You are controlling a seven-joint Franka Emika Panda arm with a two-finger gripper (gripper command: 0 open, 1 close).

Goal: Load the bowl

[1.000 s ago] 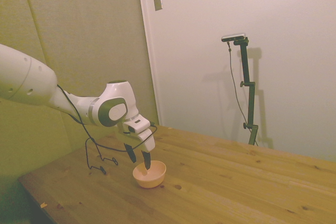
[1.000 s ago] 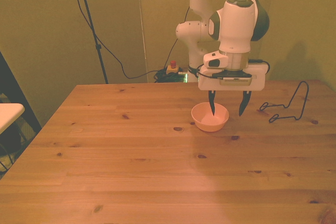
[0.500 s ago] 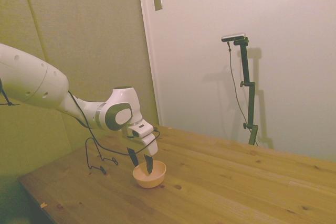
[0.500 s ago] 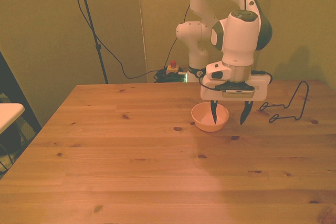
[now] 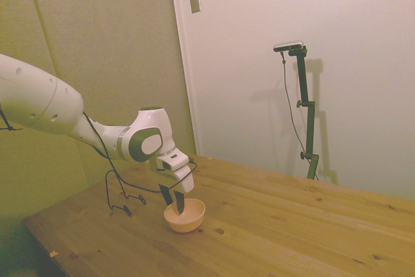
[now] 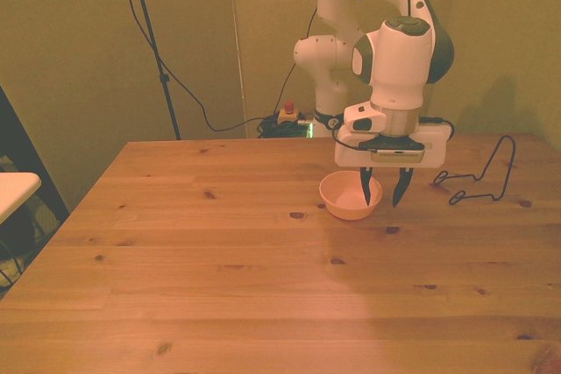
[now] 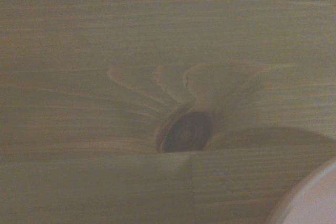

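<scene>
Narrowed since the previous half-second, the fingers of the tool point(image 6: 379, 196) now straddle the near wall of the bowl point(image 6: 347, 200), one finger inside the cavity and the other just outside the rim on the front view's right. The tool appears to be closing on this wall, yet a small gap is visible, so the grasp is judged incomplete: neither fully released nor clenched. The bowl point(image 5: 185, 216) sits upright on the worktop point(image 6: 263, 286) directly beneath the tool point(image 5: 172, 200), which holds still, pointing nearly straight down; such a pinch on the rim suits a shallow, smooth vessel too wide to enclose. Beyond the tool, on the front view's right, a bent wire rack point(image 6: 480, 183) stands apart, probably the loading destination. The wrist view shows a dark knot point(image 7: 185, 132) in the planks and a pale arc of the bowl's rim point(image 7: 315, 203).
</scene>
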